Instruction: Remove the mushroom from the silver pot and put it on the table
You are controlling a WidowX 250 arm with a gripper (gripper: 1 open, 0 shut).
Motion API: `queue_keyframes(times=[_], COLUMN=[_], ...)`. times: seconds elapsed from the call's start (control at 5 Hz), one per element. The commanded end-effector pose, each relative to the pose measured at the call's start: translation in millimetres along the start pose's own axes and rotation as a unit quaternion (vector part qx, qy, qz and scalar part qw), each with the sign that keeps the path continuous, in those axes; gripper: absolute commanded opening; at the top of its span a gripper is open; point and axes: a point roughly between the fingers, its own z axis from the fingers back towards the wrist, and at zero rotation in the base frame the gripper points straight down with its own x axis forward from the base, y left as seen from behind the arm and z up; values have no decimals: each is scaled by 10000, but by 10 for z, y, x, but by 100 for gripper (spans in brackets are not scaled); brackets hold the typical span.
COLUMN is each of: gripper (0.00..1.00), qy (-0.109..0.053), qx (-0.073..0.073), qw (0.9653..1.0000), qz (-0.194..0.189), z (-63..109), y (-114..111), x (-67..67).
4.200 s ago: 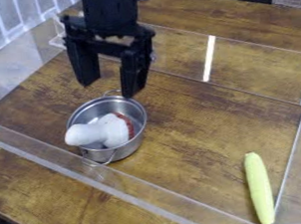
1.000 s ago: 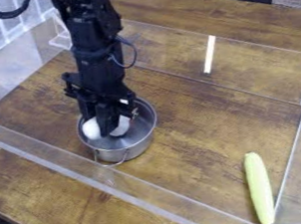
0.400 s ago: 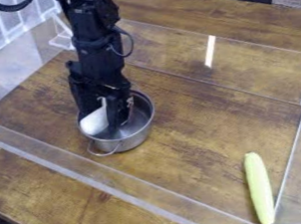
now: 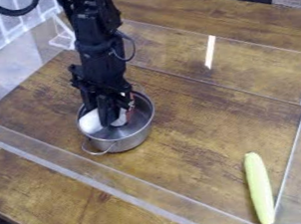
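The silver pot [image 4: 133, 137] stands on the left part of the dark wood table [image 4: 201, 119]. My gripper [image 4: 108, 115] points straight down into the pot, its black fingers [image 4: 118, 105] reaching inside the rim. The mushroom [image 4: 91, 120] shows as a white patch between and left of the fingers, with a bit of reddish cap at their right. The fingers look closed on it. Most of the mushroom is hidden by the gripper.
A long yellow-green stick-shaped toy [image 4: 260, 186] lies at the front right. Low clear acrylic walls [image 4: 148, 199] edge the work area on the front and sides. Bare wood lies between the pot and the stick toy.
The gripper was open above the pot with the mushroom lying inside. It has come down into the pot and closed around the mushroom. The pot shifted slightly.
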Motion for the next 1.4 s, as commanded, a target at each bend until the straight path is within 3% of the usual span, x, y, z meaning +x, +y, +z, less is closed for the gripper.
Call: queue_keyframes(times=[0.0,0.2,0.4,0.6,1.0,1.2], gripper=[0,0,0,0,0,0], qy=[-509,-766,-987,-1081,-851,-698], qx=[101,87,4,-254,-746,-857], qw=[9985,9961,9930,9873,9813,9779], qz=[-167,-417,-653,-1139,-1557,-1777], z=[495,826,1014,964,484,373], y=[-30,-159,-271,-452,-1133,-1241], x=[46,81,297,507,431,485])
